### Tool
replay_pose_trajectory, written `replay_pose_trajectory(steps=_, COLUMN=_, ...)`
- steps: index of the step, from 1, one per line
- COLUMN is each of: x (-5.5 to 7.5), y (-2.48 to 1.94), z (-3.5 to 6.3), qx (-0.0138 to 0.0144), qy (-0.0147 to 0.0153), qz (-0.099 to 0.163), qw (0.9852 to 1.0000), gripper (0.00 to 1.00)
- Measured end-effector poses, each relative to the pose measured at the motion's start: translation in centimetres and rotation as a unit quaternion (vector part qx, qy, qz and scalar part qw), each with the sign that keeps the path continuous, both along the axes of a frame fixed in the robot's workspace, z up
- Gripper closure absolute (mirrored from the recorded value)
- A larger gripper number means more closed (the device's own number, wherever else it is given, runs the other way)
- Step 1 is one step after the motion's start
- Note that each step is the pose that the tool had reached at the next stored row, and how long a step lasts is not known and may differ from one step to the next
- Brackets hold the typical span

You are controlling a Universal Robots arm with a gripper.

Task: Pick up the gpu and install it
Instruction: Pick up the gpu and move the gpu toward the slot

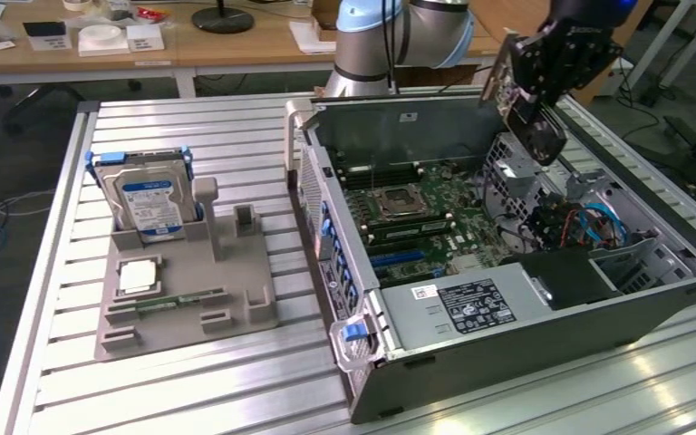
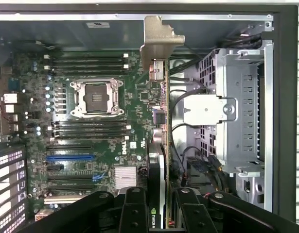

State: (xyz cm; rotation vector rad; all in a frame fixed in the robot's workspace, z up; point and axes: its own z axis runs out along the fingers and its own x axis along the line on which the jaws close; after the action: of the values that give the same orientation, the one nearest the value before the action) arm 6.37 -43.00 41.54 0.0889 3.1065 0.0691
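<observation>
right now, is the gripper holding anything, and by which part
The gripper holds the gpu, clamped across its flat faces near the middle of its length.

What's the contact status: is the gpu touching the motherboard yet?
Apart. The exterior view shows the gpu held by the gripper high over the open case, with a plain gap down to the motherboard.

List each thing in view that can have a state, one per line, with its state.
case, on its side, open
pincer, shut on the gpu
gpu, over the case, not seated
blue slot, empty
hard drive, upright in the holder
</observation>
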Motion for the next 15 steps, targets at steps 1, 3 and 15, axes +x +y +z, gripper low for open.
replay_pose_trajectory(steps=1, x=0.1, y=0.00, z=-0.01, qx=0.0000, qy=0.0000, qz=-0.002, qw=1.0000, gripper=0.73)
replay_pose_trajectory(steps=3, x=0.3, y=0.00, z=-0.01, qx=0.0000, qy=0.0000, qz=-0.005, qw=1.0000, gripper=0.73)
replay_pose_trajectory(steps=15, x=0.3, y=0.00, z=-1.07, qx=0.0000, qy=0.0000, qz=-0.005, qw=1.0000, gripper=0.73)
